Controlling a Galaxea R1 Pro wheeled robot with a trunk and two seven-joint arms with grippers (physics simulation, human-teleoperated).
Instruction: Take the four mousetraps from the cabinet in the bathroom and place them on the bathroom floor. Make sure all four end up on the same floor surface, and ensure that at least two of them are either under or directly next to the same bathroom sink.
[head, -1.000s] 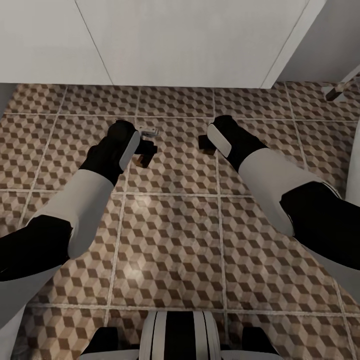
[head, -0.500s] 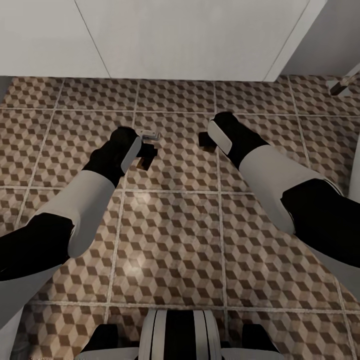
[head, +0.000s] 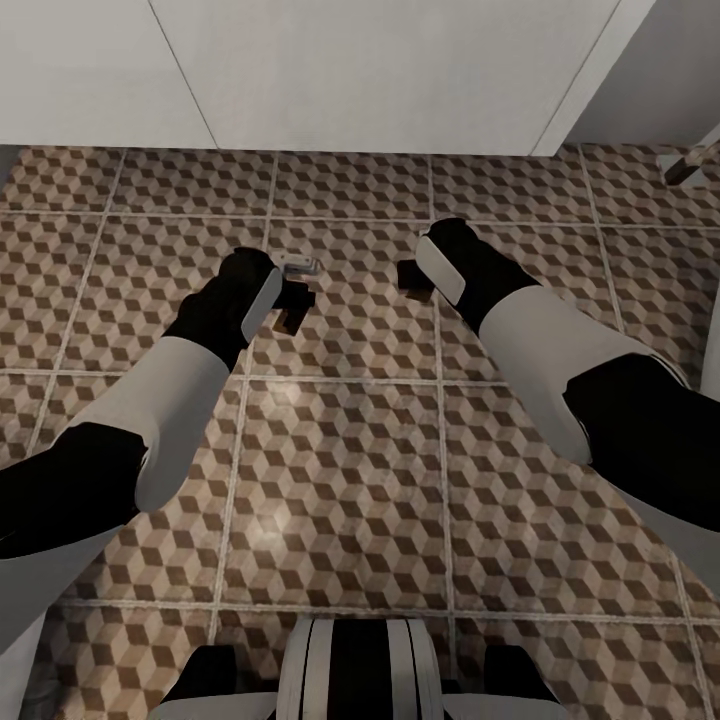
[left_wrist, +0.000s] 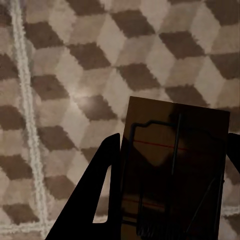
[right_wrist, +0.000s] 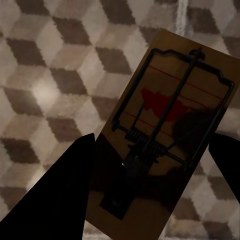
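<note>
Two small flat tan wooden mousetraps with dark wire springs in hand, one per arm: the left-hand mousetrap (left_wrist: 172, 172) pinched between the dark fingers (left_wrist: 92, 200) of the left gripper (head: 293, 306), the right-hand mousetrap (right_wrist: 167, 132), red spot showing, pinched likewise in the right gripper (head: 413, 279). Both carried above the brown, beige and cream cube-patterned bathroom floor (head: 340, 470), short of a white cabinet (head: 380, 70); no sink to be made out, only a grey fitting (head: 690, 165) at the far right edge. Main risk, as a judgement: letting go from this height, with a trap bouncing, flipping or skidding away from wherever the sink stands, and so missing the rule of two beside one sink. Another risk: a slip now, since each board is gripped by its edges only. Fingers parted just to board width on both sides, clamped on the wood, touching nothing else. Also a small pale grey object (head: 300, 265) beside the left wrist, too small to identify.
</note>
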